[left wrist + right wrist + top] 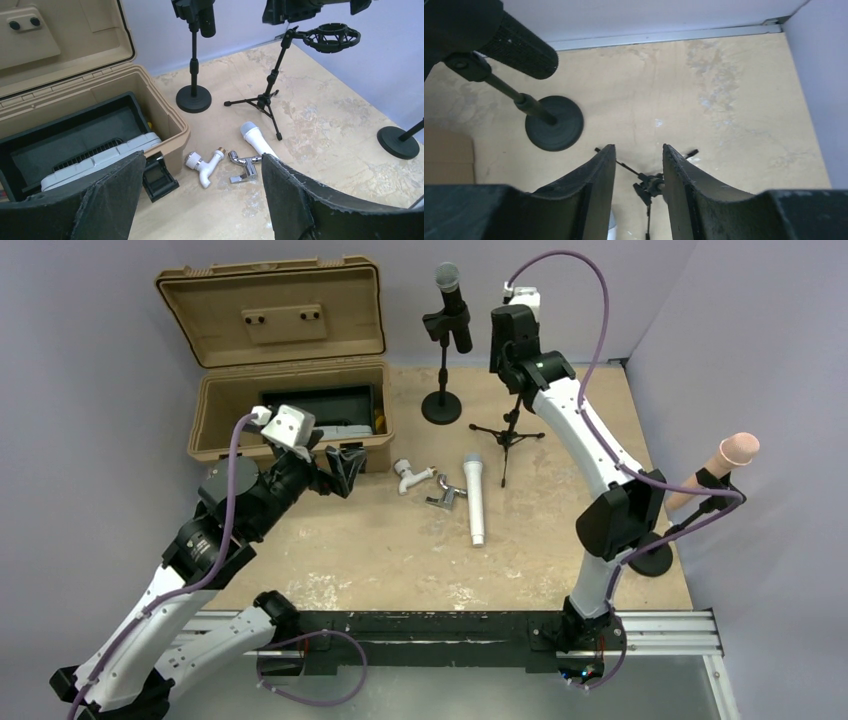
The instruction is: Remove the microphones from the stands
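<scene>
My right gripper (639, 148) hangs high at the 12 o'clock end of the bench (400, 550). It points mostly forward, tilted down, with its fingers a narrow gap apart and nothing between them, so it is released and empty. Straight below it stands the tripod (508, 432), and its shock mount (331, 37) holds nothing. A white mic (474, 495) lies flat mid-bench, at 6 o'clock from the tripod. The black mic (449, 295) sits clipped in the round-base stand (441, 405), just at 9 o'clock from my right gripper. A beige mic (735, 450) sits on a third stand at the 3 o'clock edge. My left gripper (202, 156) is spread wide and empty, high beside the front wall of the case (215, 410) at 9 o'clock.

I judge the black mic to be the one to lift, since it is nearest. The gap looks too tight for its body, so I would widen my fingers first. Then I would shift toward 9 o'clock, close on the body above the clip, and draw it out along its own line rather than sideways, so the stand does not tip.

The wall is close behind at 12 o'clock. The tripod's mount juts out beneath me, so I would cross high. Bare bench shows toward 6 o'clock, past the white mic, the tap (410, 475) and the chrome fitting (444, 496).
</scene>
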Controlling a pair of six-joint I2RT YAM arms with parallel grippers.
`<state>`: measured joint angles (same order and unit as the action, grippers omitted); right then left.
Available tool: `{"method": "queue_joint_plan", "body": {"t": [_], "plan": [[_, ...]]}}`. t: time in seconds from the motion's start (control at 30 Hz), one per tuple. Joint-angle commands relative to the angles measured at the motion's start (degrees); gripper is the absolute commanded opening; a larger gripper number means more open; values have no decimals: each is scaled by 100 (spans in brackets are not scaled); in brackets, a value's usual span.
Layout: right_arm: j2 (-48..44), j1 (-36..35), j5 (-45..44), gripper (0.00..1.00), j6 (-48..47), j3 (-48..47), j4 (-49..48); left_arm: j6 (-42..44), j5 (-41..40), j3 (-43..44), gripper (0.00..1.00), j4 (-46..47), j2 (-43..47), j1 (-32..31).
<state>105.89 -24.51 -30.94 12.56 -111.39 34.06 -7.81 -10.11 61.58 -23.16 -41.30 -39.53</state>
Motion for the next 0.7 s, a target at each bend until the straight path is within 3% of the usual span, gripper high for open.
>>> {"method": "queue_joint_plan", "body": {"t": [0.0, 0.67], "plan": [[-490, 39, -546, 36, -250, -425, 319, -40, 212, 24, 83, 253, -100, -29], [-732, 105, -448, 25, -185, 399, 424, -11, 151, 21, 83, 224, -220, -31]]}}
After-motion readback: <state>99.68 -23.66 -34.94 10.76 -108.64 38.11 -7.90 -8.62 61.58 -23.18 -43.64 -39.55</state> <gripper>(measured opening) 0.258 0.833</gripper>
